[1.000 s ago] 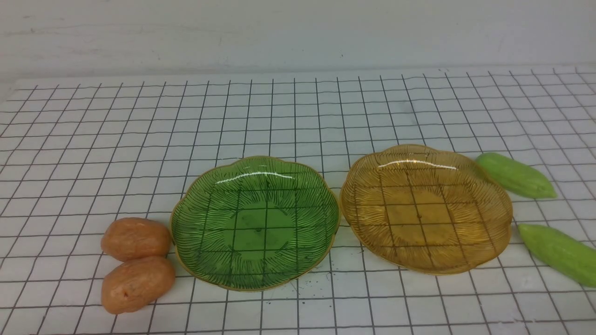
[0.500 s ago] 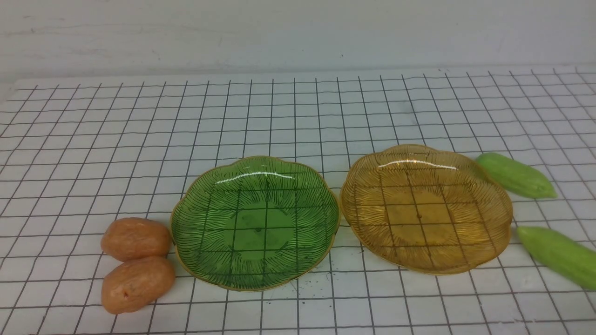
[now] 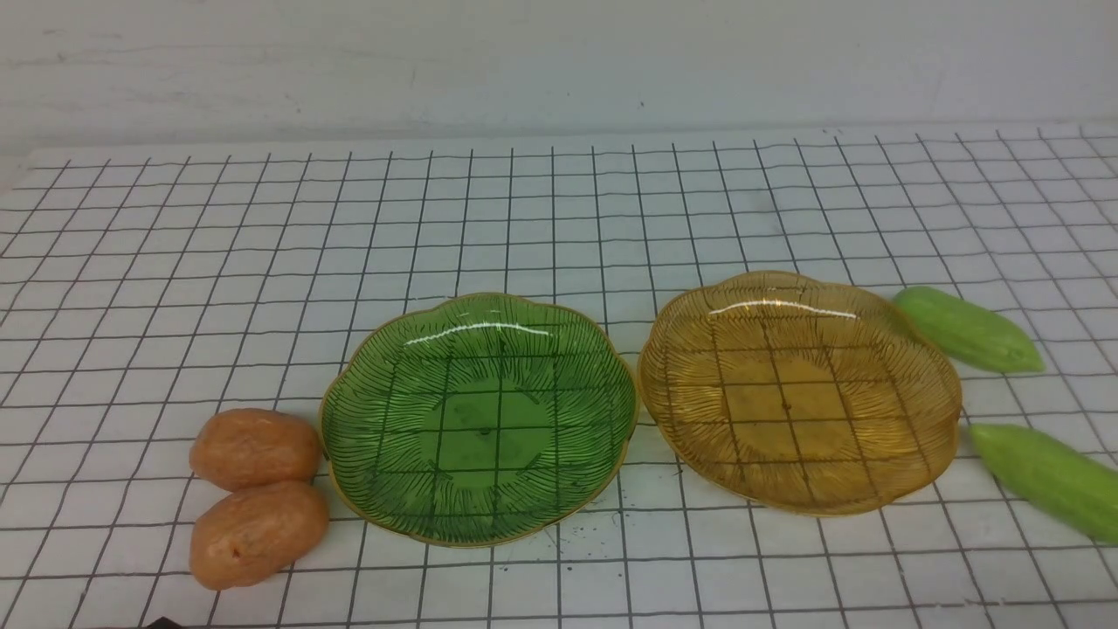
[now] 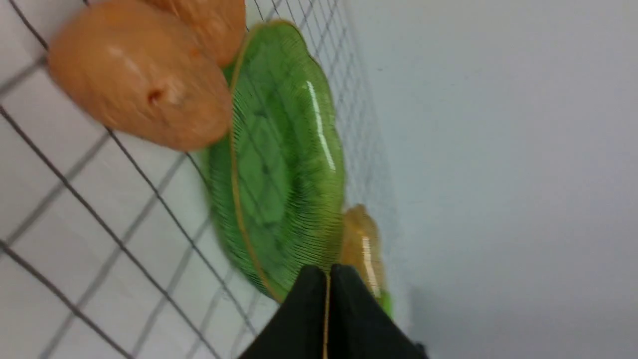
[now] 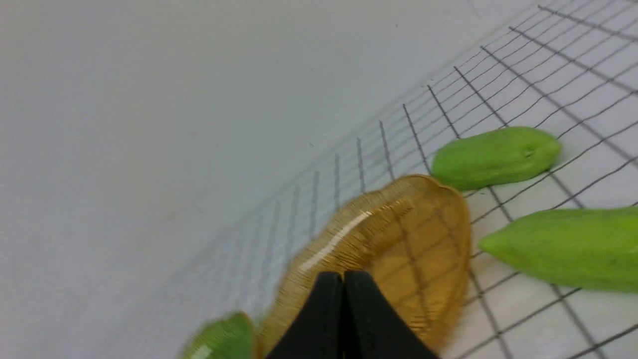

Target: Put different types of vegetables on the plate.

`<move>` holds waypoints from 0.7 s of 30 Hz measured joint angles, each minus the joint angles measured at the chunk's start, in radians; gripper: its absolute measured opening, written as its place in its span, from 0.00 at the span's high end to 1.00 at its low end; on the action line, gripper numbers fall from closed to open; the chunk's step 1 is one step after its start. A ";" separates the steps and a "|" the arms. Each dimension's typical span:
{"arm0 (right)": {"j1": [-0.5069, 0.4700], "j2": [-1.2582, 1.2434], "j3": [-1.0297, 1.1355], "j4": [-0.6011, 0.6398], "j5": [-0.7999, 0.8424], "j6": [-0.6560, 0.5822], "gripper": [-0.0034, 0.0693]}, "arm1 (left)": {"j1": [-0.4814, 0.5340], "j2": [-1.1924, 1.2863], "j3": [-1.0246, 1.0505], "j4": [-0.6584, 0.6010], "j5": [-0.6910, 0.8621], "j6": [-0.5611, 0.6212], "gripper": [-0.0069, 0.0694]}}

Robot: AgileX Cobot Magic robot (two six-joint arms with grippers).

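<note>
Bench [image 3: 559, 218] carries green plate [image 3: 479, 419], amber plate [image 3: 799, 391], both bare. Far potato [image 3: 255, 449], near potato [image 3: 258, 533] lie just left of green; far gourd [image 3: 968, 329], near gourd [image 3: 1044, 476] right of amber. Left gripper [image 4: 326, 299], right gripper [image 5: 343, 299] closed, empty. First pick pending: jaws must part over a vegetable.

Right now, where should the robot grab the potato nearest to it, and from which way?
Probably around its fat middle, coming straight down from above. The near potato lies flat and is egg-shaped, so its rounded ends would likely slip. The other potato touches its far side and the green plate sits close by its right end, so a sideways approach looks cramped.
</note>
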 joint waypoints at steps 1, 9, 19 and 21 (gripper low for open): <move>0.000 0.000 0.000 0.065 -0.025 0.012 0.97 | 0.000 0.000 0.000 -0.049 -0.009 0.009 0.92; 0.000 0.000 0.000 0.130 -0.112 0.018 0.97 | 0.000 0.000 0.000 -0.085 -0.040 0.046 0.92; 0.000 0.148 -0.405 -0.205 0.242 -0.335 0.97 | 0.000 0.239 -0.296 0.073 0.257 0.390 0.92; 0.000 0.278 -0.480 -0.277 0.388 -0.353 0.97 | 0.000 0.397 -0.341 0.160 0.378 0.428 0.92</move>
